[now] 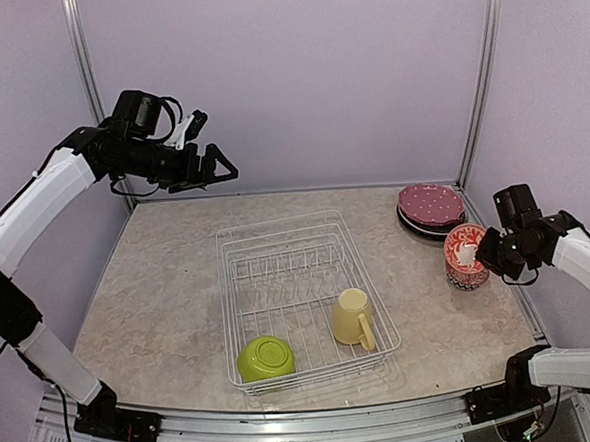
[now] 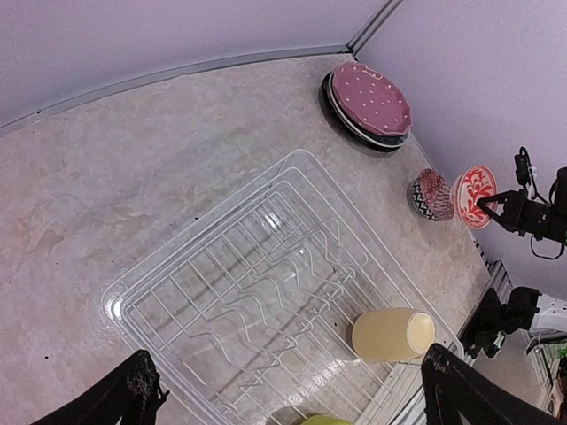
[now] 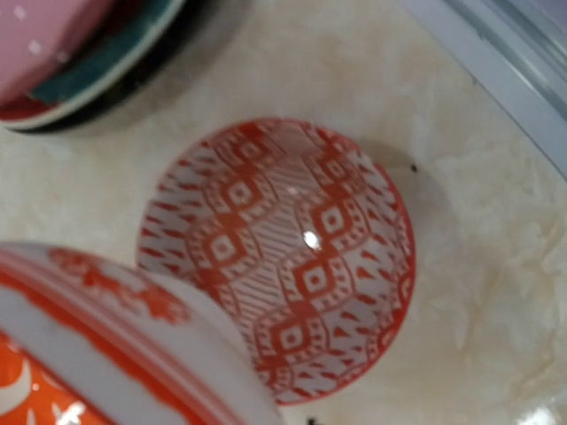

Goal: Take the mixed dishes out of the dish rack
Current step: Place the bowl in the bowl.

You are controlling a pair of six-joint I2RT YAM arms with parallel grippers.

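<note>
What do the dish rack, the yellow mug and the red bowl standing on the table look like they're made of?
Dish rack: thin metal wire, likely white-coated; slim rods, slight sheen. Mug: probably glazed ceramic; smooth, even pale yellow. Red bowl: glazed ceramic or porcelain; bright glint on its painted inside.

The plate [image 1: 431,204] is showing white dots on pink, the floral bowl [image 2: 475,197] red on white, the mug [image 1: 352,317] pale yellow.
</note>
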